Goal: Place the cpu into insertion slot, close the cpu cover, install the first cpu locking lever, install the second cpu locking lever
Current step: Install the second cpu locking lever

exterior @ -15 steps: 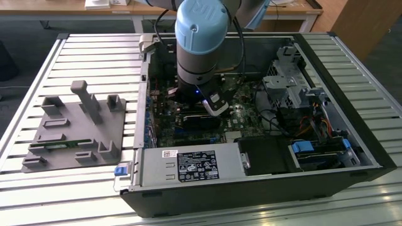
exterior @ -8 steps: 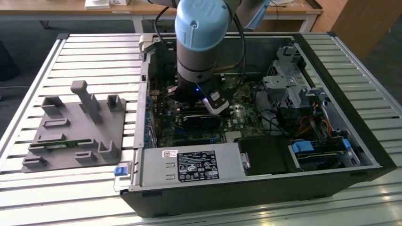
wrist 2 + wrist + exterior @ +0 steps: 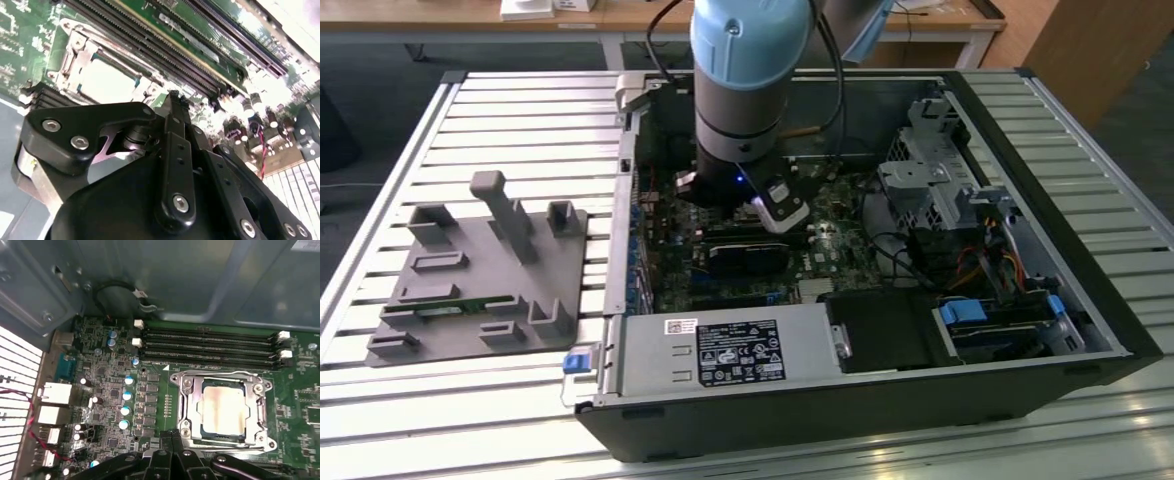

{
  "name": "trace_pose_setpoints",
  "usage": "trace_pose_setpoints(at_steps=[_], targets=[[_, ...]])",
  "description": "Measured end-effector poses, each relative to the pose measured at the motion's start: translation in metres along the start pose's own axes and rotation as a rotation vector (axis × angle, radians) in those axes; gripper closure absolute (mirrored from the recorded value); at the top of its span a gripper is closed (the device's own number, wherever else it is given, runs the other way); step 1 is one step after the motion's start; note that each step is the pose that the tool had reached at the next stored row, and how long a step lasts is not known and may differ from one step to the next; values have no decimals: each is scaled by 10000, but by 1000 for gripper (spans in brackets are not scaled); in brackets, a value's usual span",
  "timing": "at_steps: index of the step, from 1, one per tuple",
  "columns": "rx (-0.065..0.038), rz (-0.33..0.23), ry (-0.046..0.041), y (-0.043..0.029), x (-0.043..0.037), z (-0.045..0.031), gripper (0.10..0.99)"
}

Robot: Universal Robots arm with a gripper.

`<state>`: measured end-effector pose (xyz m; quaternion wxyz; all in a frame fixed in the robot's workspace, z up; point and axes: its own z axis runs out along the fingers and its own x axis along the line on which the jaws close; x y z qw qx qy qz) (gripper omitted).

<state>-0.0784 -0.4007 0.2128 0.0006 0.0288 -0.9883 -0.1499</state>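
End effector (image 3: pixel 172 438) right up front in both wrist views: fingertips drawn narrow, nothing seen between them. Hovering low over the green motherboard (image 3: pixel 100 390), just beside the edge of the insertion slot (image 3: pixel 176 378), not visibly touching it.

Cpu (image 3: pixel 224 410) already seated in the slot, silvery top showing through the window of the cpu cover (image 3: pixel 192 401). Cover looks down flat around it, so judging steps one and two done. Memory slots (image 3: pixel 210 345) just beyond the socket.

Seems to be on the first locking lever. Can't tell lever positions from these views, or whether either is hooked.

Lever work calls for a closed fingertip on the thin wire arm, pressing down and sideways under its catch. Tight clearance to the slot frame, so small, slow travel; a slip lands on board parts.

Exterior view: arm (image 3: pixel 740 90) reaching straight down into the open computer case (image 3: pixel 1067 200) on the slatted bench (image 3: pixel 520 100).
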Motion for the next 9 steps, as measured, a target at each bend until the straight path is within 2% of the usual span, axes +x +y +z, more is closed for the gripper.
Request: trace_pose_setpoints(at_steps=[5, 9], targets=[[-13, 0, 1, 25, -1, -80, 969], [-28, 0, -2, 25, -1, -79, 969]])
